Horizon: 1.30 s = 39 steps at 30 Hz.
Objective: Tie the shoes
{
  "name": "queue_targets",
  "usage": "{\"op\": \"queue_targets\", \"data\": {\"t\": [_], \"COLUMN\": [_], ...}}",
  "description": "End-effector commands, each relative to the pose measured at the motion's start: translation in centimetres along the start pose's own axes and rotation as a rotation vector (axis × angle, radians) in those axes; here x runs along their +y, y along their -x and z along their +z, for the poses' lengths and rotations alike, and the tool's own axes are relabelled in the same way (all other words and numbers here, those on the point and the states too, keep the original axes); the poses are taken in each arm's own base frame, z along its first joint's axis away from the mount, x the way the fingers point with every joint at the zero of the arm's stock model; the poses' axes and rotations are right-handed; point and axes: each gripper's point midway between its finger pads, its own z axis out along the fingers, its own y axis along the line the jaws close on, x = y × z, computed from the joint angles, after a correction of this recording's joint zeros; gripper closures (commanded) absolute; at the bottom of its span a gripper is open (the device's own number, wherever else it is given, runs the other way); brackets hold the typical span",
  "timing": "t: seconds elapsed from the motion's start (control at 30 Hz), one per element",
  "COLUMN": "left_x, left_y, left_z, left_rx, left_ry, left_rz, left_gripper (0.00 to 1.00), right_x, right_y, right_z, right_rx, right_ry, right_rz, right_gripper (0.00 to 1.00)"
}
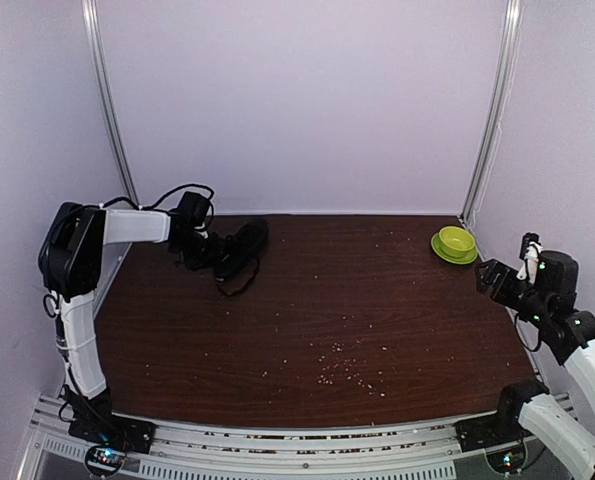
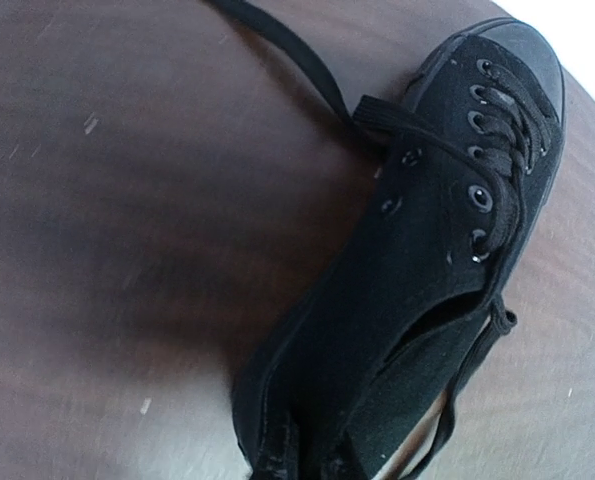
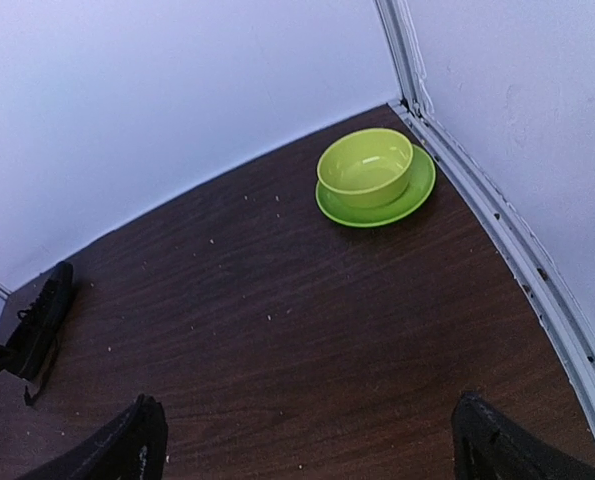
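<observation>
The black shoe (image 1: 245,245) lies at the far left of the table, toe pointing right and away, with a loose lace (image 1: 239,283) trailing toward me. My left gripper (image 1: 205,250) is at its heel. In the left wrist view the shoe (image 2: 427,250) fills much of the right half of the frame, with the heel down between my dark fingers (image 2: 272,462), which sit close together on it. A lace (image 2: 297,60) runs off across the wood. My right gripper (image 1: 489,275) hovers at the right edge, open and empty, fingers (image 3: 137,440) wide apart. The shoe (image 3: 39,320) shows small and far to its left.
A green bowl (image 1: 456,240) stands on a green saucer at the far right corner, and shows in the right wrist view (image 3: 365,167) too. Pale crumbs (image 1: 342,365) are scattered over the dark wooden table (image 1: 397,310). White walls and metal rails (image 1: 487,120) enclose the back and sides.
</observation>
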Motion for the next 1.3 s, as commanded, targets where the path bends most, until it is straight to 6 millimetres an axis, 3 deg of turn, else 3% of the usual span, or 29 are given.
{"op": "queue_targets", "data": {"t": [0.0, 0.17, 0.37, 0.47, 0.53, 0.73, 0.83, 0.93, 1.17, 1.27], "left_x": [-0.9, -2.1, -6.7, -8.8, -9.4, -12.5, -15.0, -17.4, -22.8, -23.9], "left_y": [-1.3, -7.5, -15.4, -18.5, -19.7, -18.2, -16.7, -16.0, -16.2, -15.1], "left_z": [-3.8, -4.8, -7.2, -8.9, -9.9, -13.8, -16.4, -18.6, -22.0, -23.8], "left_rx": [-0.038, 0.027, 0.09, 0.106, 0.107, 0.062, 0.04, 0.017, 0.031, 0.001], "left_ry": [-0.062, -0.101, -0.179, -0.209, -0.224, -0.352, -0.4, -0.46, -0.608, -0.652], "left_rz": [-0.026, -0.009, 0.016, 0.017, 0.0, -0.005, 0.061, 0.092, 0.131, 0.136], "left_gripper": [1.0, 1.0, 1.0, 1.0, 1.0, 1.0, 1.0, 1.0, 1.0, 1.0], "right_x": [0.4, 1.5, 2.0, 3.7, 6.1, 14.0, 17.1, 18.2, 17.3, 19.5], "right_y": [-1.6, -2.5, -5.0, -6.2, -7.1, -10.5, -11.0, -11.3, -9.9, -9.3], "right_z": [0.1, -0.5, -0.1, 0.1, 0.0, 0.7, 0.7, 0.9, 0.3, -1.2], "right_rx": [0.101, 0.083, 0.171, 0.205, 0.224, 0.32, 0.33, 0.337, 0.298, 0.281], "right_ry": [0.015, 0.098, 0.099, 0.141, 0.202, 0.402, 0.441, 0.438, 0.405, 0.557], "right_rz": [-0.04, 0.038, 0.056, 0.035, 0.011, 0.04, 0.041, 0.045, 0.022, -0.006], "right_gripper": [0.01, 0.01, 0.0, 0.0, 0.0, 0.0, 0.0, 0.0, 0.01, 0.01]}}
